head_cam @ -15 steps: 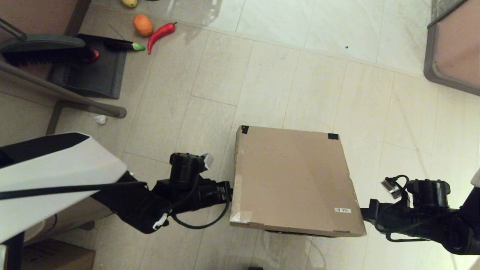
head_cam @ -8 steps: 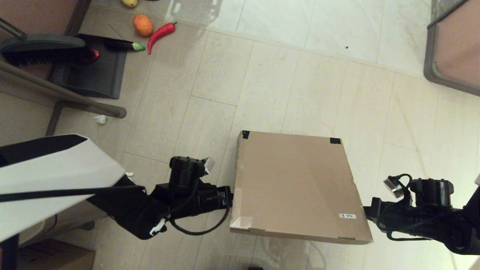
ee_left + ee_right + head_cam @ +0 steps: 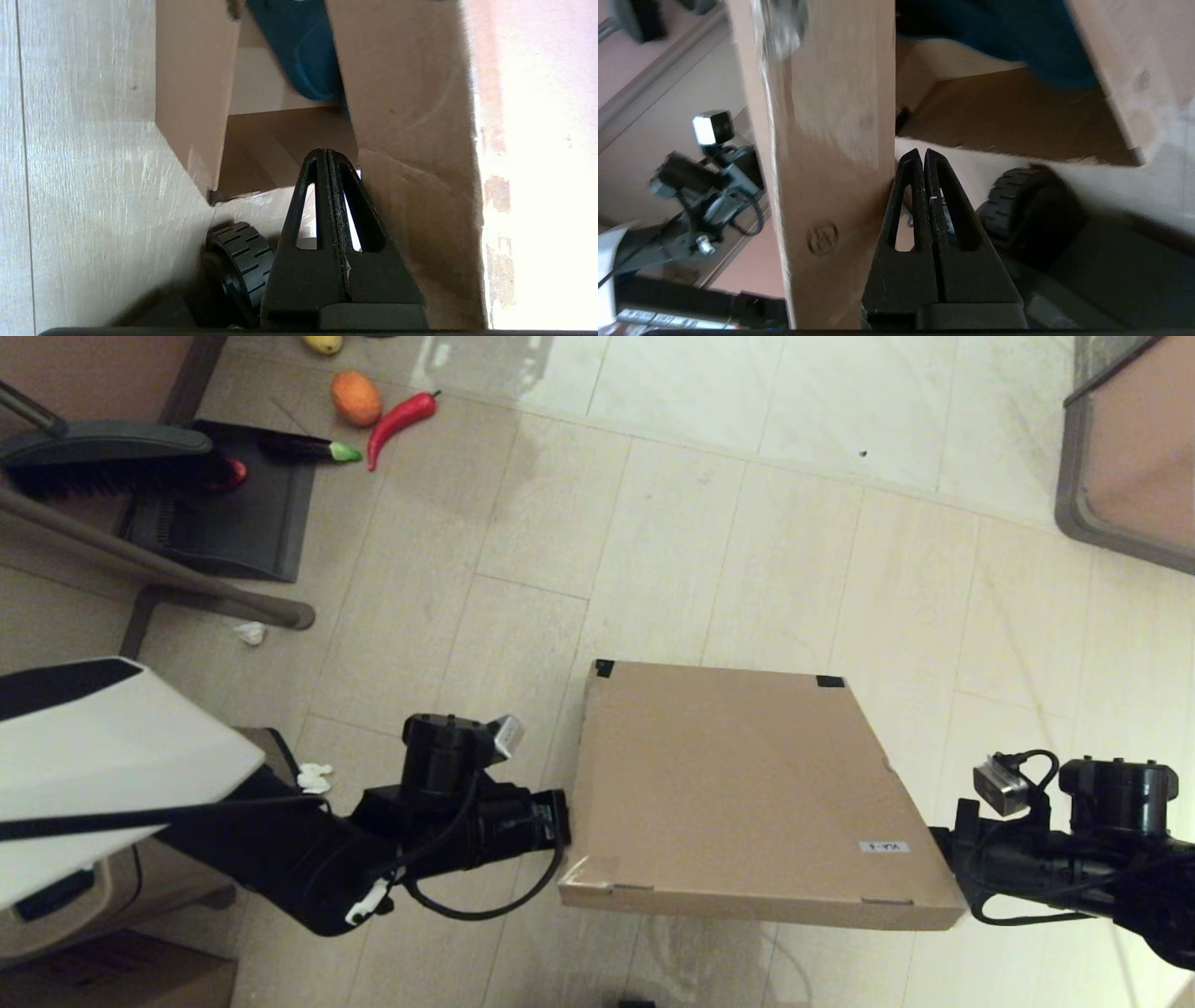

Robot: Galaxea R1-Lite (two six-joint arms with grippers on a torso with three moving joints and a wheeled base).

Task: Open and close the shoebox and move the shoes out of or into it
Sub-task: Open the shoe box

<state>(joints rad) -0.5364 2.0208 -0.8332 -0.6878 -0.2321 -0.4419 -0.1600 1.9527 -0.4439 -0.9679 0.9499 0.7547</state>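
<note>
The shoebox [image 3: 738, 784] sits on the floor tiles, its hinged lid tilted up at the near edge, with dark tape patches at the far corners and a white label near the right. My left gripper [image 3: 560, 817] is shut under the lid's left edge, my right gripper [image 3: 941, 859] shut under its right edge. In the left wrist view the shut gripper [image 3: 327, 153] rests against the raised lid [image 3: 411, 116], and a teal shoe [image 3: 299, 56] lies inside. The right wrist view shows the shut gripper [image 3: 922, 152] beside the lid [image 3: 826, 116], with a blue shoe [image 3: 1017, 37] inside.
A dustpan [image 3: 229, 513] and brush [image 3: 103, 467] lie far left, with a toy chili [image 3: 400, 420], orange [image 3: 356, 398] and eggplant [image 3: 308, 450] near them. Crumpled paper [image 3: 249, 633] lies on the floor. A table edge [image 3: 1120, 448] is far right, another cardboard box [image 3: 121, 980] near left.
The lid's near edge has risen towards the camera, carried by both shut grippers. The left gripper has shifted a little left and the right gripper further right.
</note>
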